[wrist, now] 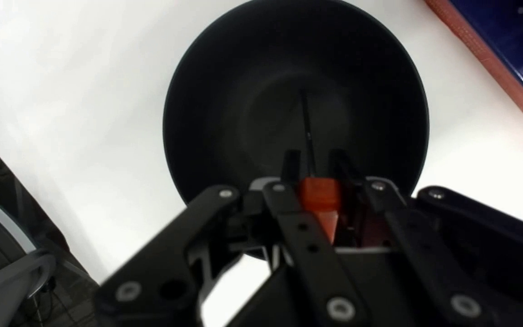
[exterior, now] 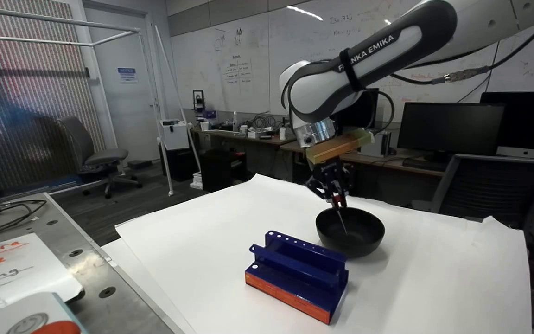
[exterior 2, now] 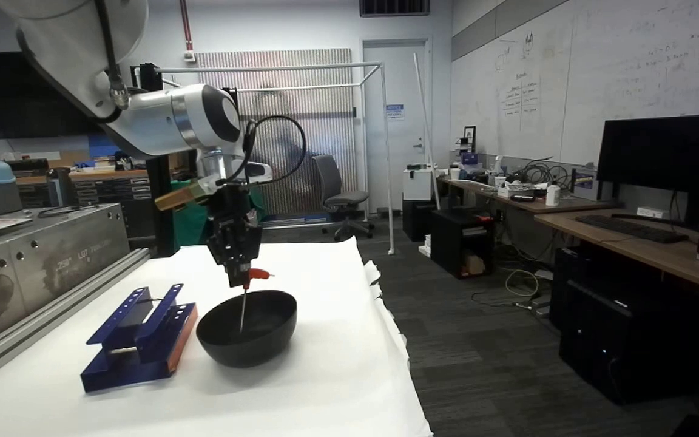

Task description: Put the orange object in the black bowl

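Note:
The black bowl stands on the white-covered table; it also shows in an exterior view and fills the middle of the wrist view. My gripper points down over the bowl. It is shut on the orange object, a small T-shaped piece with a thin metal stem. Its orange crossbar sits between the fingertips in the wrist view. The stem hangs down, slightly tilted, inside the bowl. I cannot tell whether its tip touches the bowl's bottom. The fingers partly hide the crossbar.
A blue rack with an orange-red base stands close beside the bowl. A metal bench runs along one table edge. A chair and desks with monitors stand beyond the table.

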Robot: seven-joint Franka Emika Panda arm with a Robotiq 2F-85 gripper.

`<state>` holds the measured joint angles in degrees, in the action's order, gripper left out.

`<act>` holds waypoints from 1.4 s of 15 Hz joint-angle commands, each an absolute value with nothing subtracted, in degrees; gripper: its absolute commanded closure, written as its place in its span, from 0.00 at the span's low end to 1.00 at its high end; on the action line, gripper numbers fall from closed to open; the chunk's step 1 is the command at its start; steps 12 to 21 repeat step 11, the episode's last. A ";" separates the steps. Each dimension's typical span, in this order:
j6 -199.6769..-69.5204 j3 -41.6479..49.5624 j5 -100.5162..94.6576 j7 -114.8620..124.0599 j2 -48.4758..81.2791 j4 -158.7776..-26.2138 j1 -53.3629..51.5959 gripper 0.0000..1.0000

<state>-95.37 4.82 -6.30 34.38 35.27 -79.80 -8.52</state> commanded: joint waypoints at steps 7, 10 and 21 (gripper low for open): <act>-99.70 3.48 -3.89 31.87 31.06 -85.82 -7.03 0.01; -99.29 3.85 -3.15 31.74 33.66 -82.89 -7.42 0.00; -99.40 3.81 -2.91 31.41 33.41 -82.91 -7.29 0.00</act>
